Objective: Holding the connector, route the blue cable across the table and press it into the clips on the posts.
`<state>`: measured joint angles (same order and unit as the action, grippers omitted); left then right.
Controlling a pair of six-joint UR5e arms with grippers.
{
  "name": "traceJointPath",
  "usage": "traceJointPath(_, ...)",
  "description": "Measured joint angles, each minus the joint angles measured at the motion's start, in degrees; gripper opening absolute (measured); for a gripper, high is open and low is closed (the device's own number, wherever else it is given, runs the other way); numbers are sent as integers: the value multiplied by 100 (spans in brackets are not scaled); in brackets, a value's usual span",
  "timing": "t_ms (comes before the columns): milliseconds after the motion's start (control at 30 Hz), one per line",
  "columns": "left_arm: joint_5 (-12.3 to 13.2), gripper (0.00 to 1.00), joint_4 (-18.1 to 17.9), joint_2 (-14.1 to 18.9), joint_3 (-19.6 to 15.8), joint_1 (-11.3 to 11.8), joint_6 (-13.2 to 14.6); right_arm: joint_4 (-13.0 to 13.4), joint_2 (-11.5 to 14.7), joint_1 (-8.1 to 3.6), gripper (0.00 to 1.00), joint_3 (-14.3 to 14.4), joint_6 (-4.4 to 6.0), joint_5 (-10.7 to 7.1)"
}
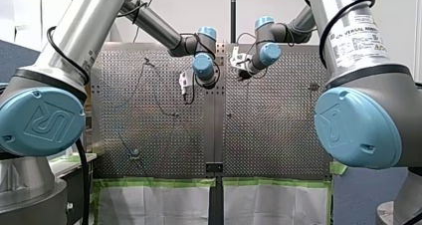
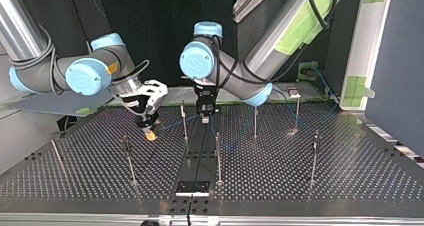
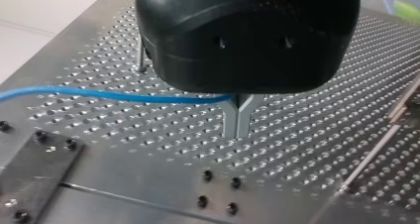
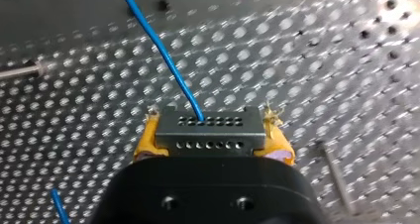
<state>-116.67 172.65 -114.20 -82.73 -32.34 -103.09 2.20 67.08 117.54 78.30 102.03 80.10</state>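
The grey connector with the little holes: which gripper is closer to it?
Right. My right gripper clamps the connector between its yellow pads. My left gripper is apart from it, shut on the blue cable further along.

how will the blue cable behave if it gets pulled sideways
Probably floppy: the blue cable runs in a loose curve up to my left gripper. Likely light, being so thin. Where it enters the connector it could kink if yanked.

In the top view my right gripper [image 2: 150,132], clamping the connector [image 4: 208,131], hangs at 9 o'clock from my left gripper [image 2: 204,118], pinching the blue cable [image 3: 99,94].
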Motion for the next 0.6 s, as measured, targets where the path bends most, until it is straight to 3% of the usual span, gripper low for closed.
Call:
traceJointPath(200,202,0,-371,-28,-373,-2,-6,322,-36,-37,0,336,130,17)
traceJointPath(400,542,0,-744,-300,-709,-16,-8,610,-193,-28,0,699,107,30)
traceJointPath(600,816,0,-1085,-581,-780,-8,-60,653,-414,-7,0,1029,69,32)
